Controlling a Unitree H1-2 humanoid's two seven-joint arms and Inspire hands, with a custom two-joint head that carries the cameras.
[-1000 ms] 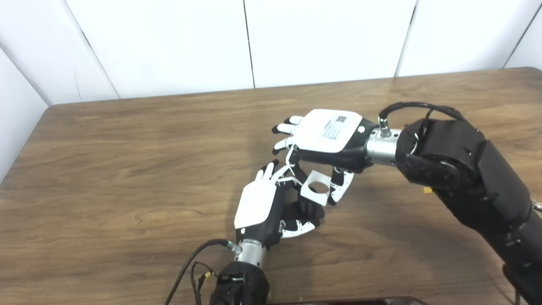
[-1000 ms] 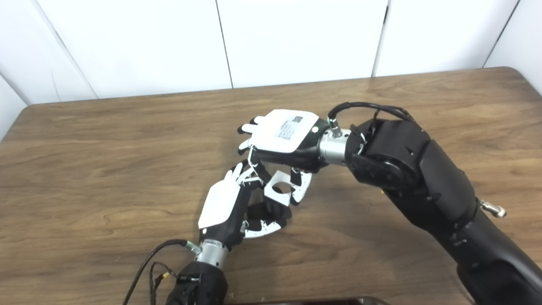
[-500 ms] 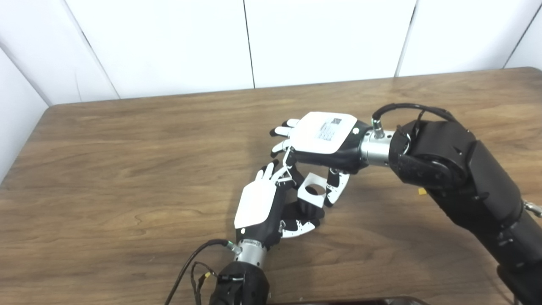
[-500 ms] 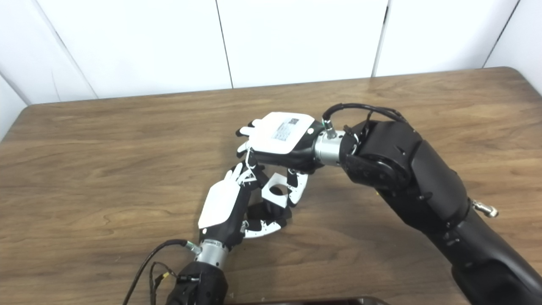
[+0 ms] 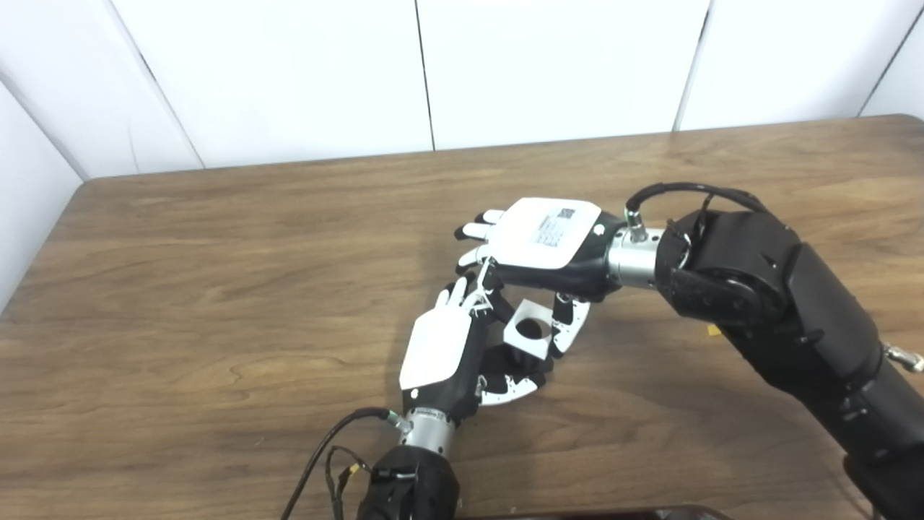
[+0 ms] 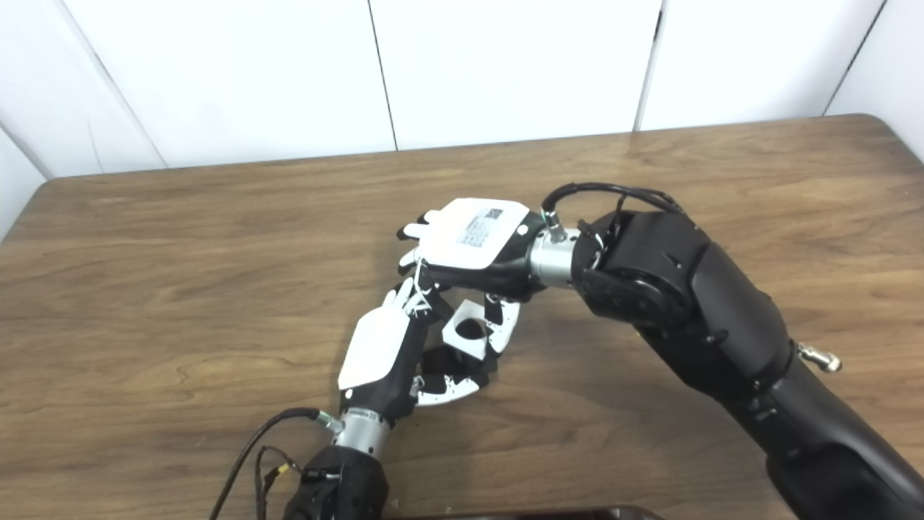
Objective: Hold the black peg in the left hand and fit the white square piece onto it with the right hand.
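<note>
Palm-down right robot hand (image 5: pixel 546 238) pinches the white square piece (image 5: pixel 527 331) over the black peg (image 5: pixel 521 356), gripped by the left robot hand (image 5: pixel 451 347) mid-bench (image 5: pixel 216 289).

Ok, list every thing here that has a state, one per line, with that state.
left hand: shut on the black peg.
black peg: gripped in the left hand, mostly hidden; top under the piece's hole.
right hand: shut on the white square piece.
white square piece: held tilted just above the peg; whether seated, cannot tell.
</note>
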